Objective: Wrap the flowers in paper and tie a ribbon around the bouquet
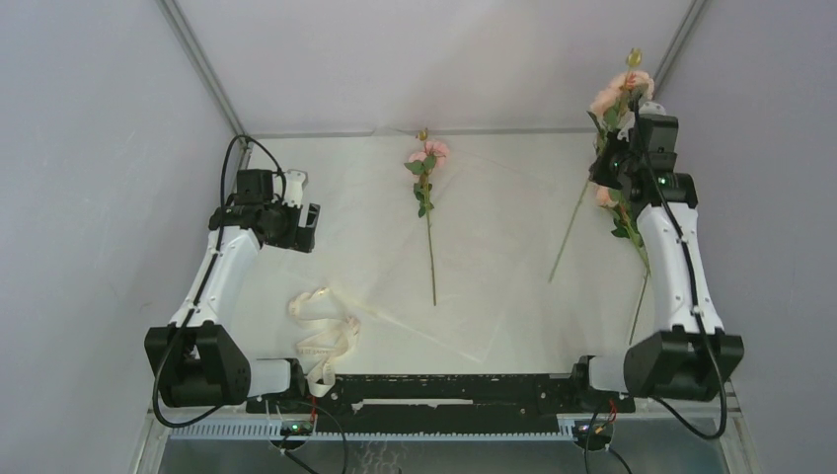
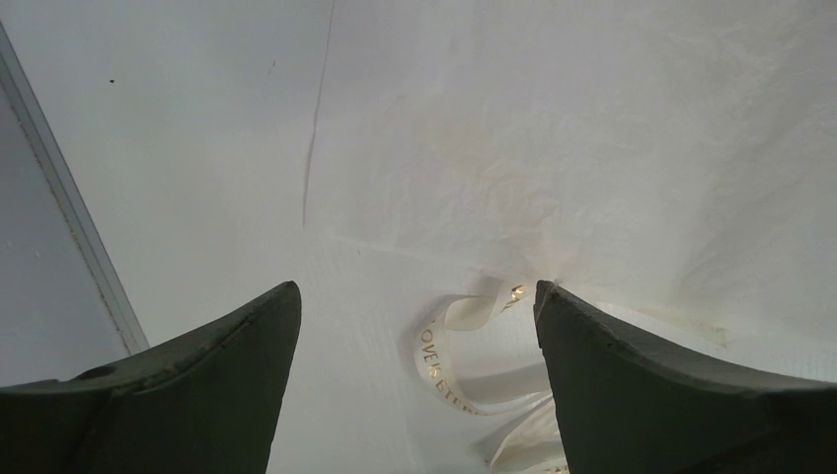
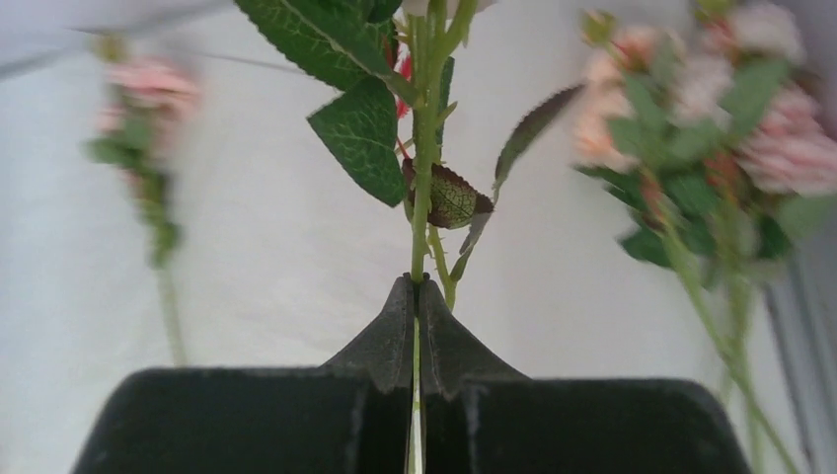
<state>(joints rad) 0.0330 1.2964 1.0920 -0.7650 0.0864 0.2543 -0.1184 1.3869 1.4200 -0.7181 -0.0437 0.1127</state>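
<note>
Paper [image 1: 494, 217] spreads creased and off-white between pale grey walls [image 1: 89, 148].

A flower [image 1: 427, 188] lies centred on the paper [image 1: 503, 207], ribbon [image 1: 321, 331] near-left, other flowers [image 1: 620, 94] right.

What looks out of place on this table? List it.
Nothing is damaged or spilled. The flowers are scattered: one lies on the paper, and one stem is pinched in the right fingers. The ribbon lies loosely tangled at the paper's near left corner.
</note>
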